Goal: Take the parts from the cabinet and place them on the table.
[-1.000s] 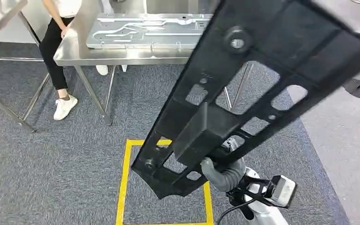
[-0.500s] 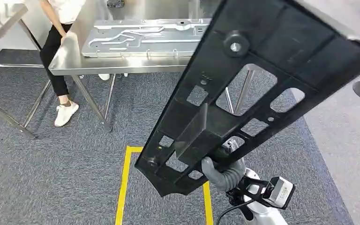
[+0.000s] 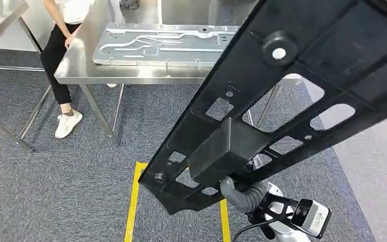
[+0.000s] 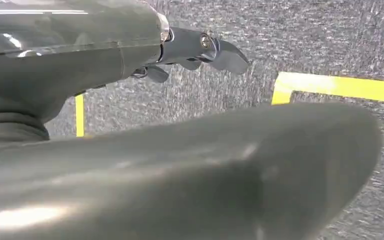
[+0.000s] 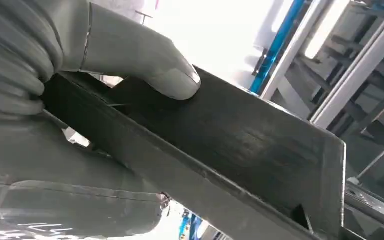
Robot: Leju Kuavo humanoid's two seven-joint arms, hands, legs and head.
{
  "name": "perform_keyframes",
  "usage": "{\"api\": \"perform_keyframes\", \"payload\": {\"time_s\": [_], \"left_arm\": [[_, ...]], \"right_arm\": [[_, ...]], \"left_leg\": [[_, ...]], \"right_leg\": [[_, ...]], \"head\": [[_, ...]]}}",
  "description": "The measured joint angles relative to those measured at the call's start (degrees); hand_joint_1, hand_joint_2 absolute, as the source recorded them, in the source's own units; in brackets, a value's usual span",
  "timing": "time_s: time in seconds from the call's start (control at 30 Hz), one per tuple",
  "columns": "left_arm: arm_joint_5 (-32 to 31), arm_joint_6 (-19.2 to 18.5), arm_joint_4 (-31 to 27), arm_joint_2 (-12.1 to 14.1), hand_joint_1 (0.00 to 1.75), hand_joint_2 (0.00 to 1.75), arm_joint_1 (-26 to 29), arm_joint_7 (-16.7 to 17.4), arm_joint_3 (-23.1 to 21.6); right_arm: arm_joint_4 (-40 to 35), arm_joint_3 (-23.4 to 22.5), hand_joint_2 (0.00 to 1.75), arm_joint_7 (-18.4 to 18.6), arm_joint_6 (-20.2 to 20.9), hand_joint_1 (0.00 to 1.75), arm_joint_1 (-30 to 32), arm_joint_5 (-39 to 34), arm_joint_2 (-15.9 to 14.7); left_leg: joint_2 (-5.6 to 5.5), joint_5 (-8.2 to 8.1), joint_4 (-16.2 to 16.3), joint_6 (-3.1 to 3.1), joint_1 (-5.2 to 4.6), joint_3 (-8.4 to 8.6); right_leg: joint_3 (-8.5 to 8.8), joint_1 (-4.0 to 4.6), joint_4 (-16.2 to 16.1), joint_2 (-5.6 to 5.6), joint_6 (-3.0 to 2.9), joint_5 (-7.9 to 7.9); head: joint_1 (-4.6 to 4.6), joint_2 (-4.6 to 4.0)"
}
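Gripping a long black part by the boxy block on its underside, the right hand carries it tilted, slanting from low near the robot's body up and away to the right across the head view. The part is a flat plastic frame with many cut-out windows and a round boss with a pale centre; through its openings the grey carpet and a yellow floor marking show. The right wrist view gives what the head view cannot: the thick grey thumb pressed flat on a broad black face of the part, with the ribbed cover bunched against its edge and racking overhead behind it. The fingers on the far side are hidden by the part.

Ahead stands a steel table bearing a silver stamped metal plate; the upper end of the black part overlaps the table's right end in the picture, though it hangs in the air in front of it. A person in dark trousers and white shoes stands at the table's left corner.

The left hand appears in the left wrist view, hanging over the carpet and the yellow marking, its dark fingers spread loosely and holding nothing.
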Motion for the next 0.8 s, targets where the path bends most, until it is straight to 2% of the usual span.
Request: {"api": "perform_keyframes", "payload": {"time_s": [0.03, 0.07, 0.1, 0.13, 0.17, 0.2, 0.23, 0.27, 0.3, 0.33, 0.4, 0.43, 0.47, 0.5, 0.53, 0.57, 0.6, 0.63, 0.67, 0.7, 0.77, 0.8], "left_arm": [[0.1, 0.0, 0.0, 0.0, 0.00, 0.00, 0.0, 0.0, 0.0], [0.1, -0.1, 0.0, 0.0, 0.00, 0.00, 0.0, -0.1, 0.1], [0.1, -0.2, 0.0, -0.2, 0.00, 0.00, 0.0, -0.1, 0.1], [0.1, -0.2, 0.0, -0.2, 0.00, 0.00, -0.1, -0.2, 0.1], [0.1, -0.2, 0.0, -0.2, 0.00, 0.00, -0.2, -0.2, 0.1], [0.1, -0.2, 0.0, -0.2, 0.00, 0.00, -0.2, -0.2, 0.1], [0.1, -0.2, 0.0, -0.2, 0.00, 0.00, -0.1, -0.2, 0.2], [0.1, -0.2, 0.0, 0.0, 0.00, 0.00, -0.1, -0.2, 0.2], [0.1, -0.2, 0.0, 0.2, 0.00, 0.00, -0.2, -0.2, 0.2], [0.1, -0.2, 0.0, 0.1, 0.00, 0.00, -0.4, -0.1, 0.2], [0.1, -0.4, 0.0, 0.1, 0.00, 0.00, -0.4, -0.1, 0.2], [0.1, -0.4, 0.0, 0.2, 0.00, 0.00, -0.2, -0.1, 0.2], [0.2, -0.4, 0.0, 0.2, 0.00, 0.00, 0.0, -0.1, 0.2], [0.2, -0.4, 0.0, 0.2, 0.00, 0.00, 0.0, -0.1, 0.2], [0.2, -0.4, 0.0, 0.2, 0.00, 0.00, 0.0, -0.1, 0.3], [0.2, -0.4, 0.0, 0.2, 0.00, 0.00, 0.0, -0.2, 0.3], [0.2, -0.5, 0.0, 0.2, 0.00, 0.00, 0.1, -0.2, 0.3], [0.1, -0.5, 0.0, 0.2, 0.00, 0.00, 0.1, -0.2, 0.5], [0.1, -0.5, 0.0, 0.2, 0.00, 0.00, 0.1, -0.2, 0.5], [0.2, -0.5, 0.0, 0.2, 0.00, 0.00, 0.2, -0.1, 0.5], [0.2, -0.4, 0.0, 0.3, 0.00, 0.00, 0.0, -0.1, 0.6], [0.3, -0.4, 0.0, 0.3, 0.00, 0.00, -0.1, -0.1, 0.6]], "right_arm": [[-0.2, 0.0, 1.75, 0.0, 0.0, 1.75, 0.0, -0.1, 0.0], [-0.5, 0.0, 1.75, 0.0, 0.0, 1.75, 0.0, -0.2, 0.0], [-0.8, 0.0, 1.75, 0.0, 0.0, 1.75, 0.0, -0.2, 0.0], [-0.8, 0.0, 1.75, 0.1, 0.0, 1.75, 0.0, -0.3, 0.0], [-1.1, 0.0, 1.75, 0.1, 0.0, 1.75, 0.1, -0.5, 0.0], [-1.3, -0.2, 1.75, 0.1, 0.0, 1.75, 0.3, -0.5, -0.1], [-1.4, -0.2, 1.75, 0.1, 0.0, 1.75, 0.2, -0.6, -0.1], [-1.6, -0.2, 1.75, 0.1, 0.0, 1.75, 0.3, -0.6, 0.0], [-1.8, -0.2, 1.75, 0.1, 0.2, 1.75, 0.2, -0.7, 0.0], [-1.8, -0.2, 1.75, 0.1, 0.3, 1.75, 0.1, -0.8, 0.0], [-1.8, -0.2, 1.75, 0.1, 0.7, 1.75, 0.1, -1.0, 0.0], [-1.8, -0.2, 1.75, 0.1, 0.8, 1.75, 0.1, -1.0, 0.0], [-1.8, -0.2, 1.75, 0.1, 0.8, 1.75, 0.1, -1.1, 0.0], [-1.8, -0.2, 1.75, 0.1, 0.8, 1.75, 0.1, -1.2, 0.0], [-1.8, -0.2, 1.75, 0.1, 0.8, 1.75, 0.1, -1.2, 0.0], [-1.8, -0.2, 1.75, 0.1, 0.8, 1.75, 0.1, -1.2, 0.0], [-1.8, -0.2, 1.75, 0.1, 0.8, 1.75, 0.0, -1.3, 0.0], [-1.7, -0.2, 1.75, 0.2, 0.9, 1.75, -0.1, -1.5, 0.1], [-1.7, -0.2, 1.75, 0.1, 0.9, 1.75, -0.3, -1.6, 0.1], [-1.7, -0.2, 1.75, 0.1, 0.9, 1.75, -0.4, -1.7, 0.2], [-1.8, -0.4, 1.75, 0.0, 0.9, 1.75, -0.6, -1.9, 0.2], [-1.9, -0.4, 1.75, 0.0, 0.9, 1.75, -0.6, -1.9, 0.2]], "left_leg": [[-0.06, -0.48, 0.0, -0.06, -0.07, 0.72], [-0.06, -1.02, 0.0, -0.15, -0.17, 1.50], [-0.05, -1.52, -0.2, -0.27, -0.10, 1.72], [-0.17, -1.77, -0.3, -0.68, -0.25, 2.19], [-0.04, -2.05, -0.6, -1.08, -0.15, 2.12], [0.06, -1.62, -0.1, -1.33, -0.22, 2.91], [0.07, -1.25, 0.0, -1.65, -0.27, 3.08], [0.08, -1.54, 0.7, -1.74, -0.43, 2.86], [0.13, -1.56, 2.9, -1.97, -0.26, 2.33], [0.15, -2.25, 6.3, -2.22, -0.15, 0.25], [0.16, -6.06, 13.7, -2.86, 0.35, -5.12], [0.16, -7.65, 15.8, -3.18, 0.50, -7.10], [0.17, -7.75, 15.9, -3.44, 0.64, -8.17], [0.18, -6.51, 14.0, -3.58, 0.76, -8.26], [0.20, -3.59, 10.0, -3.69, 0.94, -7.39], [0.22, 0.09, 5.5, -3.81, 1.10, -6.19], [0.33, 4.66, 1.2, -3.80, 1.27, -5.40], [0.51, 3.60, 1.1, -3.30, 0.77, -5.64], [0.53, 3.21, 1.3, -2.45, 0.60, -5.18], [0.43, 3.82, 1.3, -1.95, 0.54, -5.18], [0.18, 3.36, 1.0, -1.10, 0.64, -4.35], [0.16, 3.14, 0.7, -0.77, 0.66, -3.79]], "right_leg": [[1.49, 0.18, -4.4, 0.00, -0.37, 3.17], [3.28, 0.52, -9.5, -0.03, -0.96, 6.58], [4.28, 0.97, -13.3, -0.12, -1.75, 9.04], [4.28, 1.20, -13.3, -0.17, -1.61, 6.27], [4.53, 1.25, -13.5, -0.09, -1.85, 6.89], [4.83, 1.23, -14.2, -0.03, -2.03, 7.78], [5.55, 1.01, -14.5, 0.02, -2.28, 7.54], [6.62, 0.55, -15.0, 0.05, -2.33, 7.53], [7.57, 0.50, -15.5, -0.13, -2.55, 7.23], [8.00, 0.43, -15.5, -0.22, -2.86, 6.86], [8.66, 0.43, -15.5, -0.22, -2.91, 6.01], [9.05, 0.41, -15.5, -0.16, -2.90, 5.59], [9.57, 0.33, -15.5, -0.04, -2.77, 5.15], [10.30, 0.26, -15.5, 0.03, -2.58, 4.60], [11.20, 0.16, -15.5, 0.02, -2.36, 3.95], [12.07, 0.10, -15.5, -0.02, -2.08, 3.32], [12.42, 0.13, -15.5, -0.08, -1.69, 2.67], [13.03, 0.24, -15.2, 0.02, -1.30, 2.25], [12.79, 0.28, -15.3, 0.08, -0.88, 1.88], [13.20, 0.22, -15.3, 0.06, -0.36, 1.67], [13.26, 0.06, -14.2, 0.01, 0.22, 1.84], [12.42, -0.09, -12.2, -0.05, 0.45, 1.92]], "head": [[0.00, 0.00], [0.00, 0.00], [0.00, 0.00], [0.04, 0.00], [0.02, 0.00], [0.02, 0.00], [0.02, 0.00], [0.00, 0.00], [0.02, 0.00], [0.02, 0.00], [0.02, 0.00], [0.02, 0.00], [0.02, 0.00], [0.00, 0.00], [0.02, 0.00], [0.02, 0.00], [0.02, 0.00], [0.02, 0.00], [0.04, -0.02], [0.02, 0.00], [0.02, 0.00], [0.04, 0.00]]}}
